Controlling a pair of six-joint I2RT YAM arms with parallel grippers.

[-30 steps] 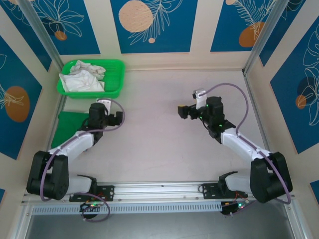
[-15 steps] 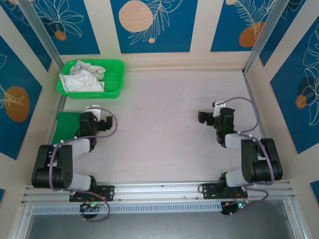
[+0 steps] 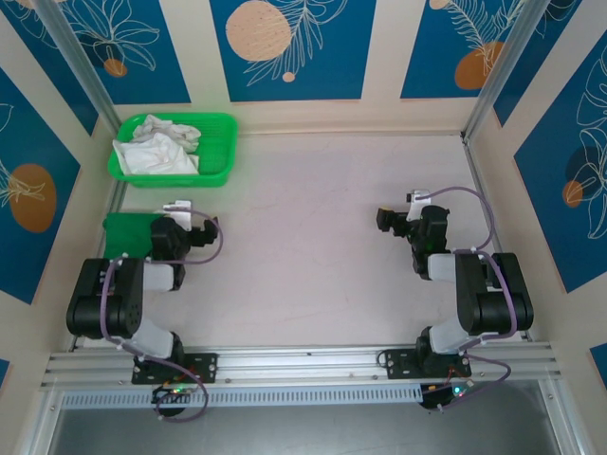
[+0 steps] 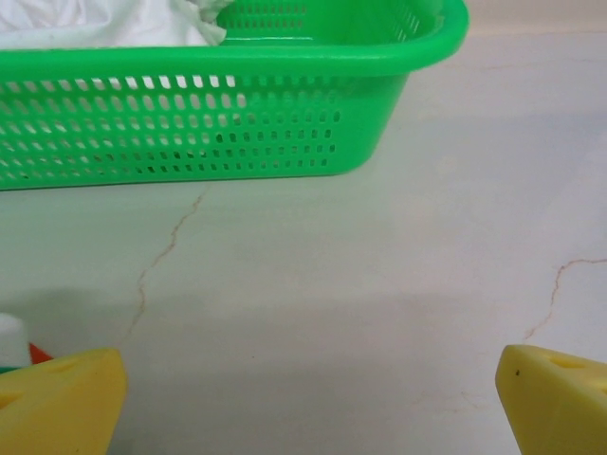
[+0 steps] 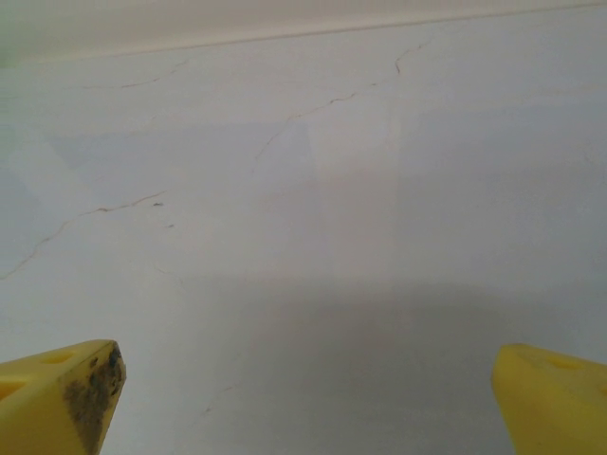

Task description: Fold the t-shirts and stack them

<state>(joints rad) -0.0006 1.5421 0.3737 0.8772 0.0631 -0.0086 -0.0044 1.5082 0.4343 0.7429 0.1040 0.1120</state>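
top view, left gripper [image 3: 211,230]: jaws apart, holding nothing. Over the last second my arm has folded back toward its base.
top view, right gripper [image 3: 382,219]: jaws apart and empty. It has also drawn back from mid-worktop to its own side.
top view, green t-shirt [image 3: 121,235]: lies folded flat on the worktop [image 3: 303,265], just outboard of my left gripper and partly under that arm.
top view, basket [image 3: 226,142]: ahead of my left gripper, with white cloth [image 3: 156,144] heaped inside.
left wrist, fingers [image 4: 57,403]: spread wide over bare worktop, with the basket close ahead. A sliver of red and white [image 4: 28,353] sits beside my left finger, too small to name.
right wrist, fingers [image 5: 57,398]: spread wide with nothing between them and cracked worktop ahead.
meaning: both arms have pulled clear with nothing in hand. I judge the fold on the green tee finished, and either the stack is done or the next garment is still to be fetched.
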